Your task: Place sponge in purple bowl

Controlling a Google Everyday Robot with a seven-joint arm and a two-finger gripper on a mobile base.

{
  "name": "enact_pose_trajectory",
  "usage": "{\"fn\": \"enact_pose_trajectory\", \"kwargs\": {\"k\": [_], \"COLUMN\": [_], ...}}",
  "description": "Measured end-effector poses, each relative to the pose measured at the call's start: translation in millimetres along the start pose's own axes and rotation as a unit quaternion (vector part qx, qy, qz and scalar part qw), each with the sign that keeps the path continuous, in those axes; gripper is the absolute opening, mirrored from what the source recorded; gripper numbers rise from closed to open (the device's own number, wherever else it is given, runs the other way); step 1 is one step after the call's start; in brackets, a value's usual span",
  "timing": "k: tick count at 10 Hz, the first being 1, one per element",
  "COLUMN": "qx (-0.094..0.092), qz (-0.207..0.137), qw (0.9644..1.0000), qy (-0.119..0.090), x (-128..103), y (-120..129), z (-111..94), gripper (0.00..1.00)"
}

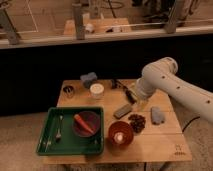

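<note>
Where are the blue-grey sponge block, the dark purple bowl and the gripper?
Blue-grey sponge block [89,78]: camera view, top face.
Dark purple bowl [97,122]: camera view, right rim.
Gripper [140,102]: camera view, lower end, over table's right middle.
</note>
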Motion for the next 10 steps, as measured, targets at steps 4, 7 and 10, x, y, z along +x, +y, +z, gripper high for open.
{"fn": "enact_pose_trajectory", "kwargs": {"k": [4,7,10], "qx": [0.0,0.0,0.012], "qz": [0.001,-0.001,-0.014], "qw": [1.0,1.0,0.9998], "qy": [-0.001,-0.003,0.005], "x": [-1,-3,1], "y": [0,-1,-13], "z": [0,1,12], "gripper": [0.8,0.8,0.8]}}
